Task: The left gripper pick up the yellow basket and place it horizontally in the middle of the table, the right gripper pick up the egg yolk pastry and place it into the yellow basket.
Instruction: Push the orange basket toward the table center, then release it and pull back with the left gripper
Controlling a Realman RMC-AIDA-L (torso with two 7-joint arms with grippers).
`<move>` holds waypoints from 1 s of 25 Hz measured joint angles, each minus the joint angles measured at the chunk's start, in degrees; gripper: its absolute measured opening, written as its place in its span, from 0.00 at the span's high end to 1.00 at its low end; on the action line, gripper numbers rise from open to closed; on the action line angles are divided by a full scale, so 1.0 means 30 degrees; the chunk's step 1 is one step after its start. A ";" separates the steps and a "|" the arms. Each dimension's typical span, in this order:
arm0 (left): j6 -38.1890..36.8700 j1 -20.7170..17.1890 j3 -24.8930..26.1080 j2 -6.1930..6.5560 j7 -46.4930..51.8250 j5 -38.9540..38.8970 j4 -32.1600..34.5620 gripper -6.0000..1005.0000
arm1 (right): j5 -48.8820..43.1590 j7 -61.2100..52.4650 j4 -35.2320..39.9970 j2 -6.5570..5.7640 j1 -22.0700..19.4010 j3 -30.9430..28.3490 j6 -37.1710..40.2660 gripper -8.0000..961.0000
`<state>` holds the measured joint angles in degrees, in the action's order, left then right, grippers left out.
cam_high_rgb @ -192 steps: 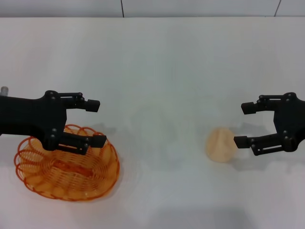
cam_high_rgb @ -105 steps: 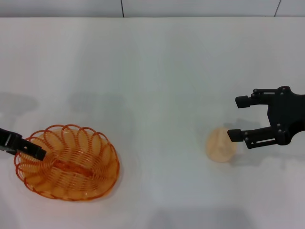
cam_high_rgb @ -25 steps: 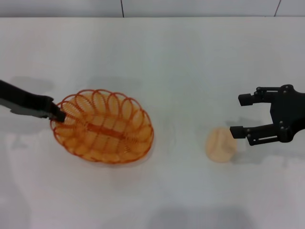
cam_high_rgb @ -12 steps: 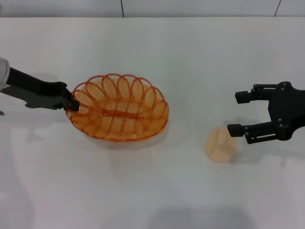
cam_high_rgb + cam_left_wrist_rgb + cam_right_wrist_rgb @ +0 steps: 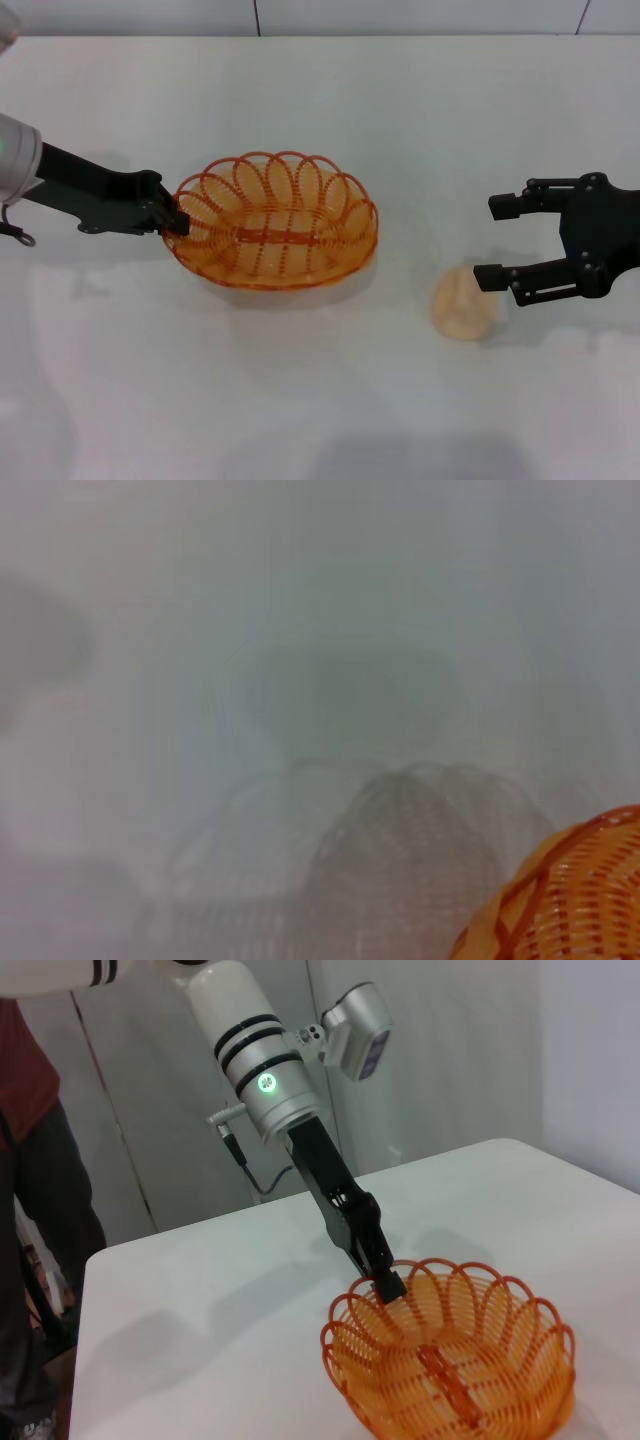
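The yellow basket (image 5: 275, 232) is an oval orange wire basket, held tilted just above the white table (image 5: 330, 400) left of centre. My left gripper (image 5: 178, 222) is shut on its left rim. It also shows in the right wrist view (image 5: 388, 1288), pinching the basket (image 5: 455, 1370) rim. A corner of the basket (image 5: 570, 900) shows in the left wrist view. The egg yolk pastry (image 5: 464, 303) lies on the table at the right. My right gripper (image 5: 496, 240) is open, hovering just right of and above the pastry.
A person in a red shirt (image 5: 30, 1160) stands beyond the table's far side in the right wrist view. The table's back edge (image 5: 320, 37) meets a grey wall.
My left gripper has carried the basket from the table's front left up and rightward toward the centre. My right gripper has stayed near the pastry, shifting only slightly.
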<state>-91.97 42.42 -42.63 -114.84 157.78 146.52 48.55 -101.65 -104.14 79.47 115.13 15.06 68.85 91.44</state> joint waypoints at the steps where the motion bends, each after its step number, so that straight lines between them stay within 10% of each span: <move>1: 0.0048 0.0046 -0.0019 -0.0002 -0.0013 0.0031 -0.0118 0.92 | 0.0001 -0.0002 0.0007 0.0000 0.0013 0.0007 0.0021 0.12; 25: 0.1844 0.1381 -0.0732 -0.0062 0.0210 0.1242 -0.2151 0.92 | -0.0011 -0.0004 -0.0071 0.0001 0.0200 -0.0092 0.0412 0.12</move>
<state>-86.43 46.56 -44.82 -115.02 158.41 150.25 42.09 -101.68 -104.15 79.26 115.13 15.66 68.58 92.67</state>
